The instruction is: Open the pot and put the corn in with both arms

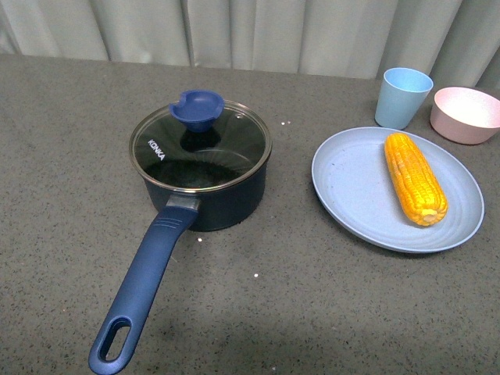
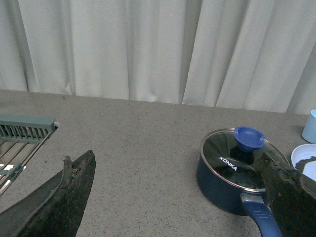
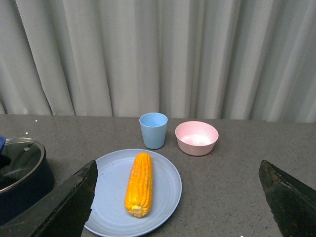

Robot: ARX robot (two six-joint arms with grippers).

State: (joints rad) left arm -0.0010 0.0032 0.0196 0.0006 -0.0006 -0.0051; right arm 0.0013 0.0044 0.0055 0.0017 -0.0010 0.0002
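The navy pot (image 1: 205, 191) stands left of centre on the grey table, closed by a glass lid (image 1: 201, 146) with a blue knob (image 1: 197, 108); its long handle (image 1: 141, 293) points toward me. The corn (image 1: 414, 177) lies on a light-blue plate (image 1: 351, 187) at the right. Neither arm shows in the front view. My left gripper (image 2: 173, 168) is open above bare table, with the pot (image 2: 222, 185) beside one of its fingers (image 2: 289, 197). My right gripper (image 3: 177, 170) is open, with the corn (image 3: 139, 183) ahead of it and nearer one finger (image 3: 64, 210).
A light-blue cup (image 1: 403, 97) and a pink bowl (image 1: 466, 115) stand behind the plate at the back right. Grey curtains close off the table's far edge. A green-edged metal rack (image 2: 22, 136) shows at the side in the left wrist view.
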